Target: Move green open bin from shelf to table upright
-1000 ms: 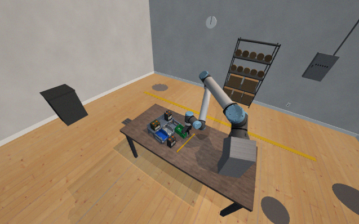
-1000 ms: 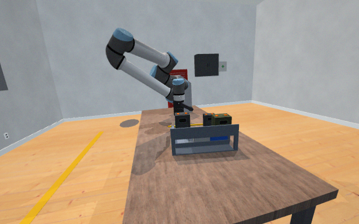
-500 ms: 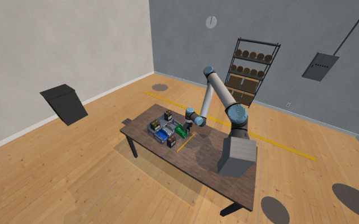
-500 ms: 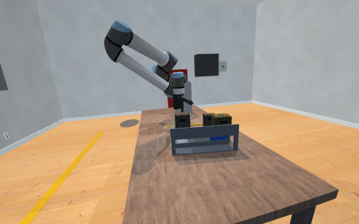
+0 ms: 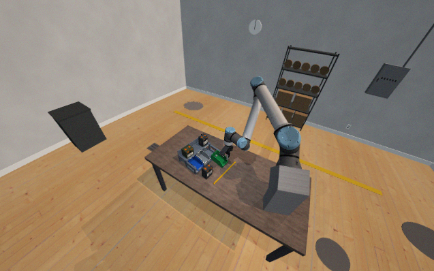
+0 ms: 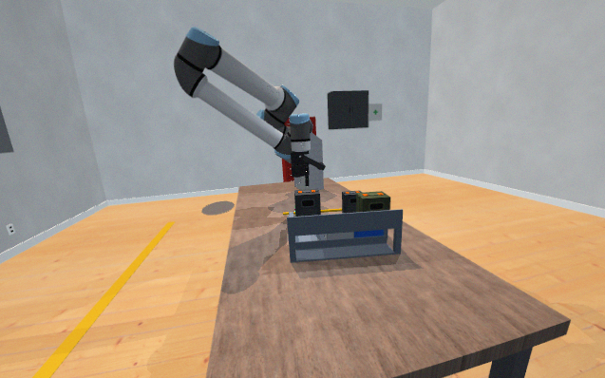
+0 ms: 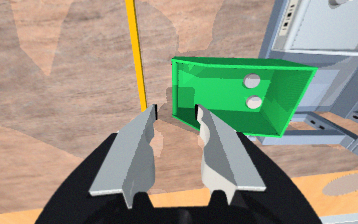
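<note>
The green open bin [image 5: 219, 158] [image 7: 221, 90] is beside the front of the grey shelf [image 5: 180, 157] [image 6: 342, 222] [image 7: 269, 46], open side up. Two round pale parts [image 7: 251, 80] lie inside it. I cannot tell whether its shelf-side end rests on the table or on the shelf edge. My gripper [image 5: 228, 156] [image 6: 303, 180] [image 7: 176, 105] is partly open with nothing between its fingers. It is above the bin's end away from the shelf; in the wrist view that end wall shows between the fingertips. In the exterior view the bin is hidden.
A blue bin [image 5: 195, 164] [image 6: 368, 234] and a grey bin [image 5: 204, 156] [image 7: 331, 27] are in the shelf. Two dark boxes stand on the shelf top, and a third dark box [image 5: 207, 171] stands at its front corner. A yellow strip [image 5: 225, 173] [image 7: 136, 57] lies on the table.
</note>
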Tool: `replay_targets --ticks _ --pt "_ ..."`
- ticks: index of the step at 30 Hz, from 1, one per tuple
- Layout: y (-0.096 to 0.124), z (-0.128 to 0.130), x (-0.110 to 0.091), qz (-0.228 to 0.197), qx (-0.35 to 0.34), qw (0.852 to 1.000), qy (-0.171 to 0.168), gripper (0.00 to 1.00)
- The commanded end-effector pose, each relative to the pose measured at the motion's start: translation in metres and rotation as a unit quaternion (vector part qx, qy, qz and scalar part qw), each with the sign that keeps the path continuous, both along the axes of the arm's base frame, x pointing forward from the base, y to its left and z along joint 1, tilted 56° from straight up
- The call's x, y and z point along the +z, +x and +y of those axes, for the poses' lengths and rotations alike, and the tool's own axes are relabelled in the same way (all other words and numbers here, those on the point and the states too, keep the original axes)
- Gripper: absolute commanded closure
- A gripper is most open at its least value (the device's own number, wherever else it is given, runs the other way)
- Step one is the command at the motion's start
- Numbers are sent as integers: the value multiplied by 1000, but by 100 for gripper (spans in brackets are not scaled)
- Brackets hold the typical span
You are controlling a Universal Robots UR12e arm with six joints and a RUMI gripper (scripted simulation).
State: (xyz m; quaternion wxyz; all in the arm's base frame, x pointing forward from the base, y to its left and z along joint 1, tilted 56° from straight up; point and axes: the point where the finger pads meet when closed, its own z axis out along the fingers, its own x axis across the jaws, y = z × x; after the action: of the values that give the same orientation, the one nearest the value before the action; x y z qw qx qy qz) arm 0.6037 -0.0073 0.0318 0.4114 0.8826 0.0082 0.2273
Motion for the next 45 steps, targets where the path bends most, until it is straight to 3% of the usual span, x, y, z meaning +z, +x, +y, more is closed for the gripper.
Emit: replay_targets --ticks 1,45 --pt "-1 3 2 0 0 1000 0 74" --pt "6 -10 -7 0 0 1000 0 74"
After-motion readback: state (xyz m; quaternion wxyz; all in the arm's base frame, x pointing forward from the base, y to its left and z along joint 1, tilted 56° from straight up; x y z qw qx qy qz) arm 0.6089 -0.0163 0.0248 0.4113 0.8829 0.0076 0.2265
